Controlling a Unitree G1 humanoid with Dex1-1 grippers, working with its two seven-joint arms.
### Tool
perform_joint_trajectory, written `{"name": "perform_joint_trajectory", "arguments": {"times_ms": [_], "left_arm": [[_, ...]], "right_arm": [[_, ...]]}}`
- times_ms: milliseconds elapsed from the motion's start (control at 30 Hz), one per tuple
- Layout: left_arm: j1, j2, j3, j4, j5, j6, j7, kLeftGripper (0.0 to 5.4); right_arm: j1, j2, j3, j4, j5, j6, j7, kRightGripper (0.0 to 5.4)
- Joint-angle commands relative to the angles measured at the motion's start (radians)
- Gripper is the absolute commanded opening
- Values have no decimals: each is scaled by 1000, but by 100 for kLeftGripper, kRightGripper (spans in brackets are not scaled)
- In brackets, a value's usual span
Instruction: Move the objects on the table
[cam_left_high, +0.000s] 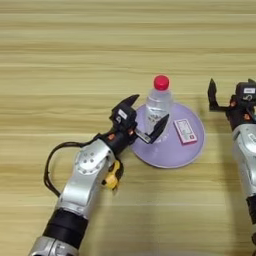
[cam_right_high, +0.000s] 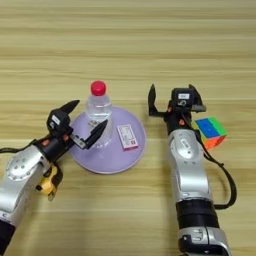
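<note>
Left eye view: table (cam_left_high: 75, 45) of light wood planks fills frame. Purple plate (cam_left_high: 192, 150) at centre, water bottle (cam_left_high: 159, 102) upright on its far-left part, small red-white box (cam_left_high: 185, 131) flat beside it. Left gripper (cam_left_high: 149, 116) fingers spread, at plate's left rim, just beside bottle.

Right eye view: right gripper (cam_right_high: 172, 97) fingers apart, right of plate, not touching anything. Puzzle cube (cam_right_high: 211, 132) on table just right of right arm.
</note>
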Motion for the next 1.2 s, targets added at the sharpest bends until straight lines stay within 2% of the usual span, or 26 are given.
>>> {"name": "perform_joint_trajectory", "arguments": {"times_ms": [33, 233, 300, 400, 500, 667, 733, 767, 833, 900, 1000, 1033, 1100, 1200], "left_arm": [[51, 30, -3, -77, -11, 38, -17, 538], [100, 56, -13, -160, -33, 76, -47, 538], [118, 76, -4, -186, -40, 81, -54, 538], [151, 118, 40, -228, -70, 87, -65, 538], [181, 156, 92, -295, -121, 102, -82, 538], [205, 205, 180, -364, -198, 126, -89, 538], [206, 217, 207, -372, -212, 130, -84, 538], [198, 216, 224, -363, -215, 135, -70, 538], [158, 202, 254, -303, -163, 122, 5, 538], [120, 177, 275, -250, -144, 116, 69, 538], [58, 134, 289, -131, -79, 72, 178, 538], [41, 122, 295, -98, -71, 62, 202, 538], [15, 114, 301, -40, -40, 33, 242, 538], [-17, 95, 325, 25, -41, 4, 278, 538]], "right_arm": [[-7, 2, 1, -10, -2, 4, -3, 540], [-13, 1, 0, -2, -1, 3, -2, 540], [-14, 2, 1, -1, -2, 2, -2, 540], [-15, 3, 2, -2, -3, 2, -4, 540], [-16, 1, 1, -3, -3, 3, -5, 540], [-20, -2, -1, -1, -3, 3, -5, 540], [-21, -3, -2, 2, -2, 3, -4, 540], [-22, -3, -1, 3, -3, 2, -4, 540], [-22, -3, 1, 5, -4, 1, -3, 540], [-21, -3, 2, 5, -4, 0, -1, 540], [-15, -8, 3, -2, -6, 2, 3, 540], [-11, -12, 4, -9, -9, 3, 5, 540], [-3, -17, 6, -19, -14, 6, 7, 540], [15, -24, 10, -42, -21, 12, 14, 540]]}}
